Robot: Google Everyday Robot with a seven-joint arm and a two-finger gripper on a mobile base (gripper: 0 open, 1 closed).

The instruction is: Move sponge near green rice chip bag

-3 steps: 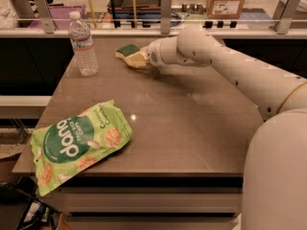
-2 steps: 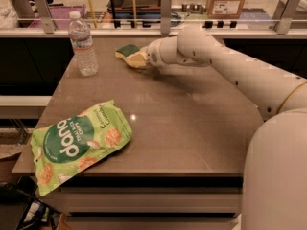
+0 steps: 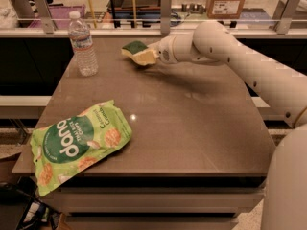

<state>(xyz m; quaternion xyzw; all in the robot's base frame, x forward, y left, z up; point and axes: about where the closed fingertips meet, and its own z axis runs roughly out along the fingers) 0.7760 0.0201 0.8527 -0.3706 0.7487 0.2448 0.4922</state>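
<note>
The sponge [image 3: 135, 51], dark green on top with pale yellow foam below, is at the far middle of the table, tilted. My gripper [image 3: 149, 55] reaches in from the right and is shut on the sponge's right end, holding it just above the tabletop. The green rice chip bag [image 3: 76, 143] lies flat at the near left corner of the table, partly hanging over the edge. The sponge is well apart from the bag, at the far side of the table from it.
A clear plastic water bottle [image 3: 82, 44] stands upright at the far left of the brown table [image 3: 192, 128], left of the sponge. A railing with posts [image 3: 165, 6] runs behind the table. My white arm [image 3: 249, 66] crosses the right side.
The gripper and the sponge have shifted a little to the right. The bag and the bottle have not moved.
</note>
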